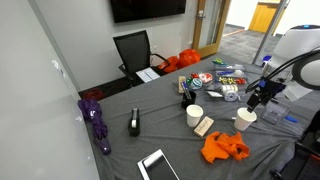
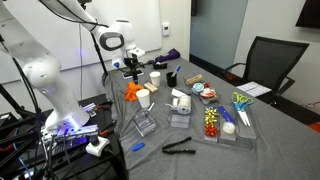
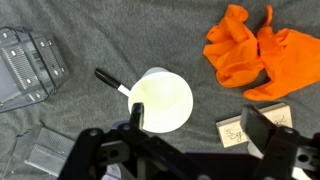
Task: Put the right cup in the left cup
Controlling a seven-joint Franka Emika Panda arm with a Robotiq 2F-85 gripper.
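Observation:
Two plain white cups stand on the grey table. The right cup (image 1: 245,119) also shows in the other exterior view (image 2: 145,98) and from above in the wrist view (image 3: 162,100). The left cup (image 1: 194,114) stands apart from it (image 2: 156,77) and shows only partly in the wrist view. My gripper (image 1: 256,98) (image 2: 132,72) hovers just above the right cup. It is open and empty (image 3: 198,118). Its left finger overlaps the cup's rim, and most of the cup lies in the left part of the gap between the fingers.
An orange cloth (image 1: 224,147) (image 3: 255,50) lies beside the right cup. A small wooden block (image 1: 203,126) (image 3: 245,128) lies between the cups. A black marker (image 3: 110,80) touches the right cup. A purple umbrella (image 1: 97,120), a stapler (image 1: 135,122) and trays of clutter (image 2: 220,125) are around.

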